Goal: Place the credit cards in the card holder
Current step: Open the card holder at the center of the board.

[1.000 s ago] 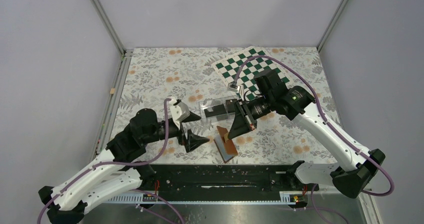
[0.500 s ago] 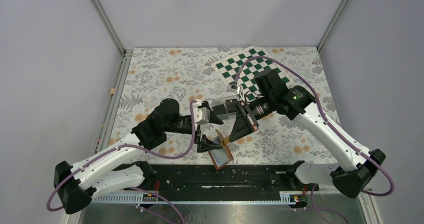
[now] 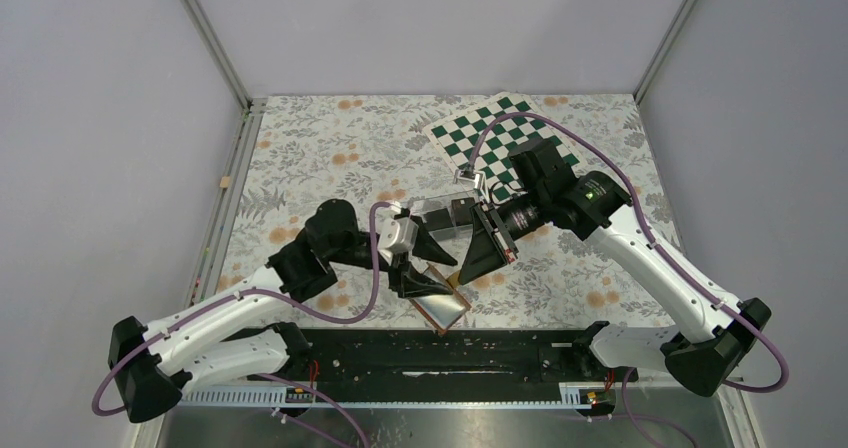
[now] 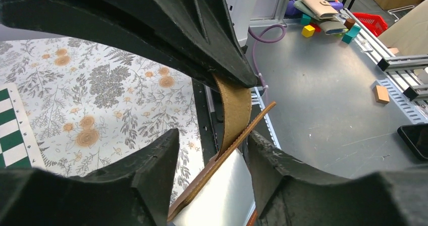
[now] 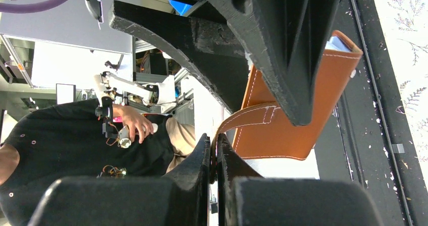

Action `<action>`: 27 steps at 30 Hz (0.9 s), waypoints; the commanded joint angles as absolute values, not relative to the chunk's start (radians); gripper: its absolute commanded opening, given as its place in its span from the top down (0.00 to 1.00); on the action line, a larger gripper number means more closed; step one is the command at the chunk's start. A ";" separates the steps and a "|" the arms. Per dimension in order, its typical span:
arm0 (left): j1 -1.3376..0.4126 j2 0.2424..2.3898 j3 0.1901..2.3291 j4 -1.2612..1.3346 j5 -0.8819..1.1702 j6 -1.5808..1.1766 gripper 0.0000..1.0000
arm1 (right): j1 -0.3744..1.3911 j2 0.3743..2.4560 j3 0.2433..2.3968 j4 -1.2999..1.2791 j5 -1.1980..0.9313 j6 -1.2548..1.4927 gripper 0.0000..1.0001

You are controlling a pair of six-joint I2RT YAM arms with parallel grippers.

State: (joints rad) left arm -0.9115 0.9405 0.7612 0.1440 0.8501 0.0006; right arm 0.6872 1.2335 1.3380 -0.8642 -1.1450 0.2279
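The card holder [image 3: 447, 309], a tan-brown leather wallet, hangs open near the table's front edge, its pale sleeves showing. My right gripper [image 3: 463, 266] is shut on its snap tab [image 5: 247, 117], which holds it up. In the right wrist view the brown cover [image 5: 282, 130] hangs just past that gripper [image 5: 214, 140]. My left gripper [image 4: 212, 140] straddles the cover's edge [image 4: 222, 160]. Its jaws are partly narrowed, with a gap still showing on one side. Something dark lies in the clear box [image 3: 440, 213]; I cannot tell whether it is the credit cards.
A green-and-white chequered mat [image 3: 490, 133] lies at the back right of the flowered tablecloth. A black rail [image 3: 440, 353] runs along the near edge, just below the wallet. A small wooden block [image 3: 226, 182] sits by the left frame.
My left arm swung right to the card holder and its jaws narrowed around the cover. The wallet turned and hangs more open. My right gripper kept its hold on the tab.
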 commanded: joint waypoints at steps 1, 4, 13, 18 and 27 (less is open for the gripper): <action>-0.917 0.931 0.774 0.125 0.890 0.016 0.54 | 0.684 1.238 1.379 -0.870 -1.160 0.220 1.00; -0.917 0.917 0.781 0.056 0.875 0.053 0.66 | 0.682 1.237 1.380 -0.869 -1.135 0.220 1.00; -0.914 0.909 0.835 -0.072 0.731 -0.040 1.00 | 0.673 1.163 1.378 -0.869 -0.886 0.193 0.33; -0.914 0.922 0.884 -0.084 0.743 -0.127 1.00 | 0.673 1.103 1.337 -0.871 -0.824 0.139 0.06; -0.914 0.939 0.936 -0.032 0.752 -0.266 1.00 | 0.673 1.100 1.260 -0.797 -0.901 0.171 0.04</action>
